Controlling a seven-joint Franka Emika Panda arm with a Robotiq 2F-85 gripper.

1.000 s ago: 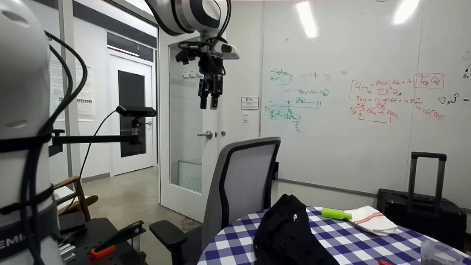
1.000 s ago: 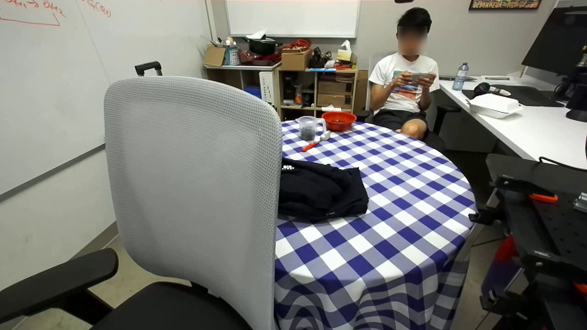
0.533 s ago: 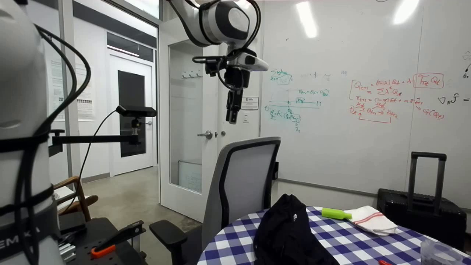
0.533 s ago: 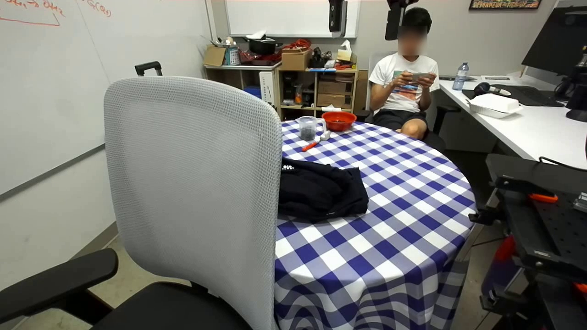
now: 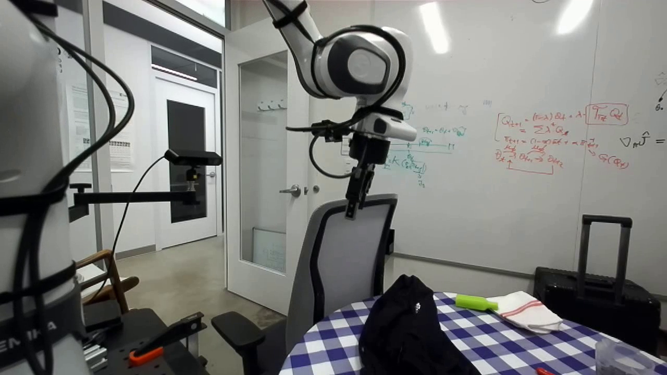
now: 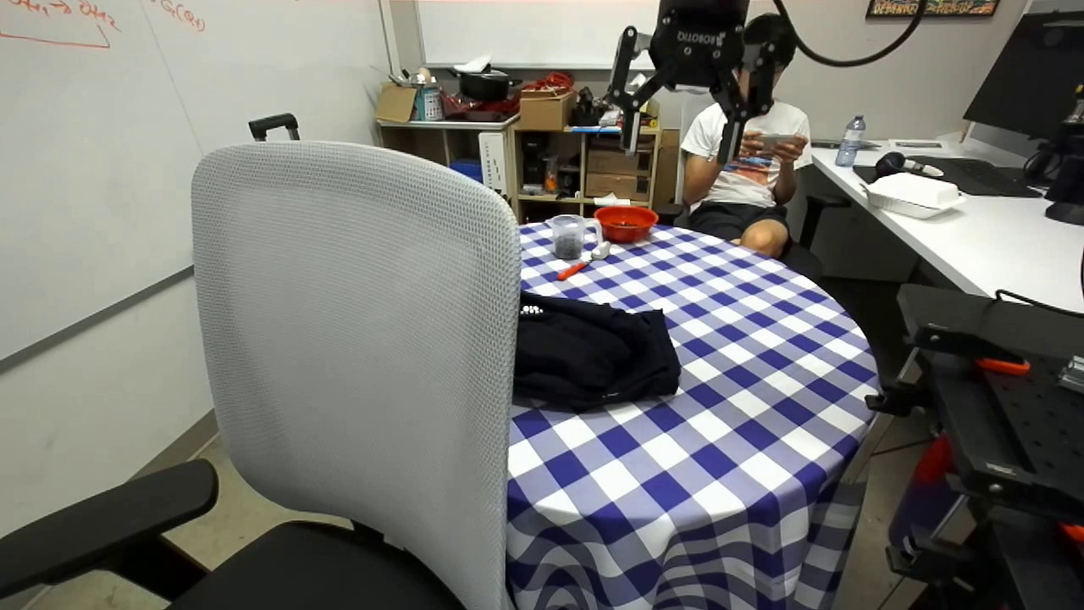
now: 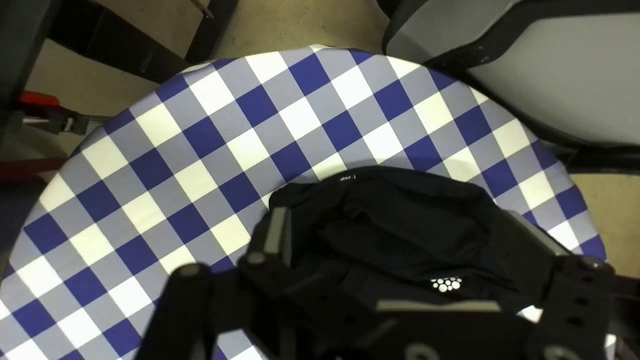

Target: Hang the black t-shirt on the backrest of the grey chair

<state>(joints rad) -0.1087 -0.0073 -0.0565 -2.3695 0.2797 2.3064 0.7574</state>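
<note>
The black t-shirt lies crumpled on the checkered table, seen in both exterior views (image 5: 404,333) (image 6: 597,352) and in the wrist view (image 7: 400,215). In an exterior view the chair hides part of it. The grey chair's backrest stands upright beside the table (image 5: 349,260) (image 6: 347,313); its edge shows at the upper right of the wrist view (image 7: 565,75). Nothing hangs on it. My gripper (image 5: 351,211) points down above the table, clearly higher than the shirt. It is open and empty (image 6: 676,156). In the wrist view its fingers (image 7: 407,230) frame the shirt from above without touching it.
The table (image 6: 745,407) also bears a green bottle (image 5: 475,302), a white cloth (image 5: 529,312), a clear measuring cup (image 6: 568,236), a red bowl (image 6: 625,224) and a red-handled scoop (image 6: 580,267). A person (image 6: 749,161) sits behind it. A black suitcase (image 5: 599,307) stands beyond.
My gripper has moved down and over toward the table, now showing in both exterior views. The shirt and chair have not moved.
</note>
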